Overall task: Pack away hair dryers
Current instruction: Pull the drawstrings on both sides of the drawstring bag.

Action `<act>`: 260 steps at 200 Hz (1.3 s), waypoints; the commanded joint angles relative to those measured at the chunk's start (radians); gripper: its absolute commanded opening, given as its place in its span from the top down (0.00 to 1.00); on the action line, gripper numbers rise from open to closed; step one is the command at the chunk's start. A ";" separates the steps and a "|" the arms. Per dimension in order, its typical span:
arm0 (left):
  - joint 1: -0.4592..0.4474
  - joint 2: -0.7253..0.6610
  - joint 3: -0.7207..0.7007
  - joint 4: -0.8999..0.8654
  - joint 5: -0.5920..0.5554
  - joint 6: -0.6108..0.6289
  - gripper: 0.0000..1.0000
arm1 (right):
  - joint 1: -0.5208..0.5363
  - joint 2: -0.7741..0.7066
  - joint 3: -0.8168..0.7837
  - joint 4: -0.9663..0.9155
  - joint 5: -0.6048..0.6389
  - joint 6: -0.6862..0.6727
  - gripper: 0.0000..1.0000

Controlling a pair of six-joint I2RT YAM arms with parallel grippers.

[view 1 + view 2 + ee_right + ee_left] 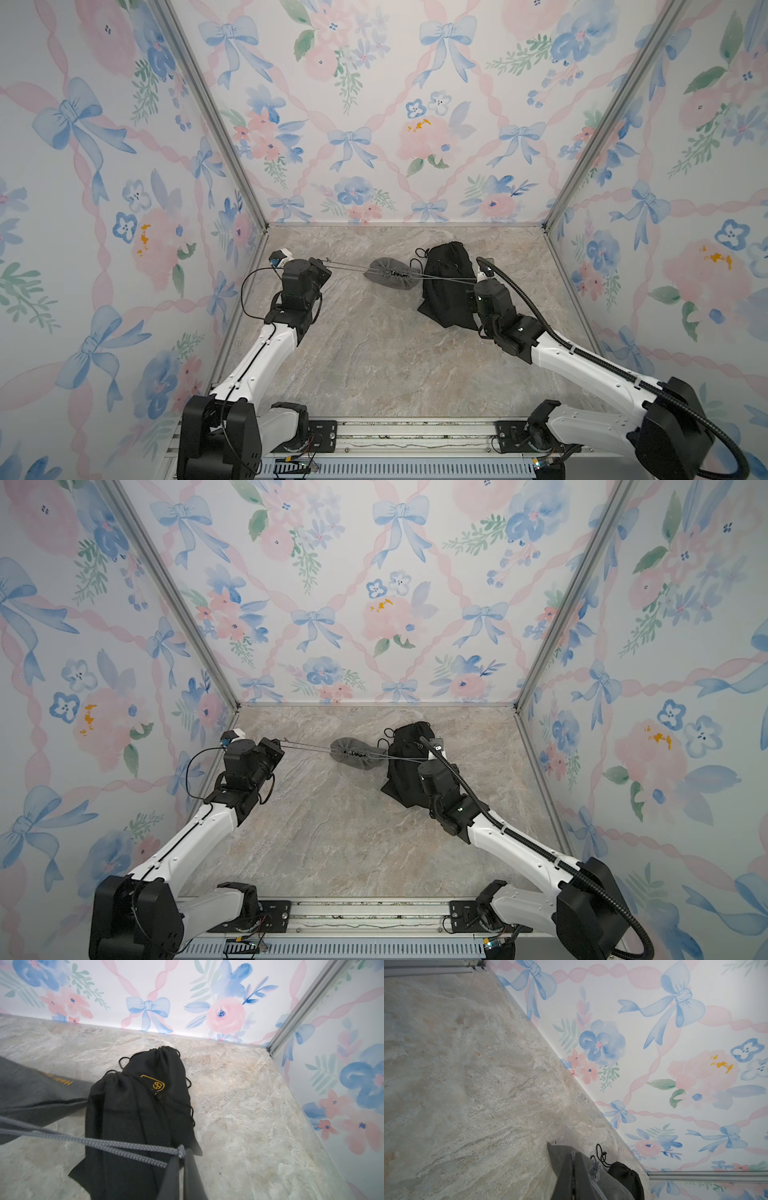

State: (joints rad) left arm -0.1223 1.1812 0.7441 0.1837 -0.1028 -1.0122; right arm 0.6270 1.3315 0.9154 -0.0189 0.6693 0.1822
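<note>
**Student:** What is hidden or hard to make out?

**Instructor:** The hair dryers show in no view. Every pouch is drawn shut, and the cloth hides whatever is inside. In both top views the right gripper [478,279] is masked by its own wrist. The right wrist view shows it [182,1169] pinched narrow on the grey drawstring [124,1147], just behind a knot. The left gripper [327,262] is likewise closed narrow on the drawstring's opposite end. In the left wrist view its fingers [562,1180] are blurred and cut off at the frame edge.

**Student:** And the containers?

**Instructor:** The grey pouch [390,274] sits at centre, towards the far side. Its mouth is gathered tight and its body bulges. Its cord runs taut to the left and to the right, and the right strand crosses over the black pouches [449,286]. Whether the grey pouch rests on the table or hangs cannot be told. The black pouches lie just to its right, touching it. The right wrist view shows two of them, one lying partly over the other, both cinched. The farther one carries a gold emblem [153,1084]. Loose black cords [420,254] trail at their far end.

**Student:** The surface and the room?

**Instructor:** The tabletop [374,353] is marbled beige. Wallpaper [353,104] with blue bows and pink flowers covers three sides. Aluminium posts [216,120] mark the far corners. A slotted rail [415,436] along the near edge carries both arm bases.
</note>
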 commanded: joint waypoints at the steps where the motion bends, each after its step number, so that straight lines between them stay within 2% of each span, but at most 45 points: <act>1: 0.031 0.034 0.034 -0.017 -0.026 0.053 1.00 | -0.071 0.014 0.036 -0.061 0.091 -0.039 1.00; 40: 0.056 0.054 0.049 -0.023 -0.034 0.067 1.00 | -0.155 0.034 0.070 -0.046 0.079 -0.068 1.00; 80: 0.124 0.065 0.073 -0.040 -0.020 0.078 1.00 | -0.231 0.065 0.112 -0.043 0.044 -0.088 1.00; 153: 0.191 0.142 0.104 -0.041 0.014 0.067 1.00 | -0.268 0.147 0.166 -0.021 -0.025 -0.084 1.00; 211: 0.233 0.316 0.225 -0.041 0.060 0.078 1.00 | -0.276 0.317 0.325 -0.003 -0.097 -0.092 1.00; 260: 0.233 0.459 0.369 -0.041 0.124 0.104 1.00 | -0.276 0.473 0.481 0.002 -0.163 -0.082 1.00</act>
State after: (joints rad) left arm 0.0723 1.5990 1.0569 0.1478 0.0792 -0.9451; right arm 0.3893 1.7447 1.3308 -0.0044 0.4519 0.1005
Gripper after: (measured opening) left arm 0.048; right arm 0.052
